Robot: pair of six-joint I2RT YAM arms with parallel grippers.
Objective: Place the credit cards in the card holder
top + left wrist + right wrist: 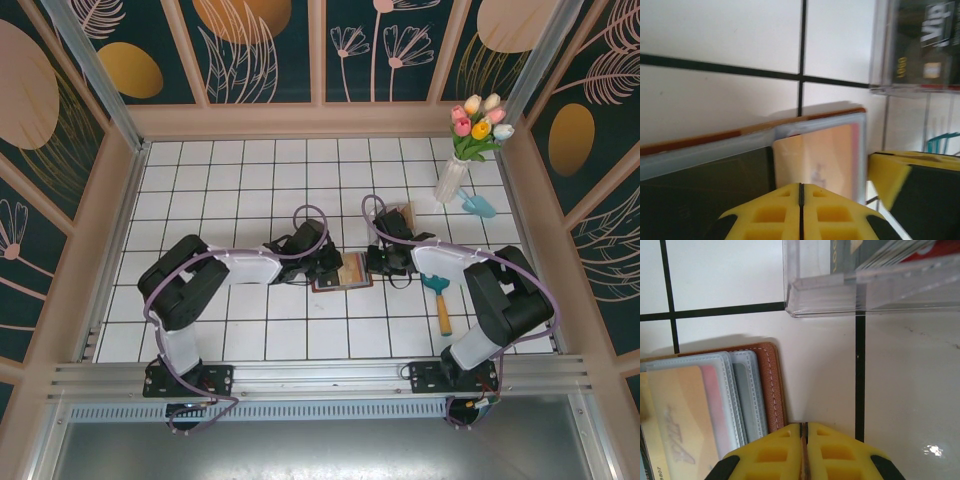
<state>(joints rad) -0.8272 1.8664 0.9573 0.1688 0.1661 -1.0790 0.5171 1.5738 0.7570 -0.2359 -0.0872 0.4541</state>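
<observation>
Yellow right jaws pinch the edge of the open brown card holder (773,390) in the middle of the table (730,280), left jaws are closed tight at its peach card (825,155), clear tray (840,297) just past it.

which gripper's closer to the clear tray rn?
Right. The right gripper grips the holder's right edge, with the tray just ahead of it. The left gripper is at the holder's left side, with the tray farther off to its right.
</observation>
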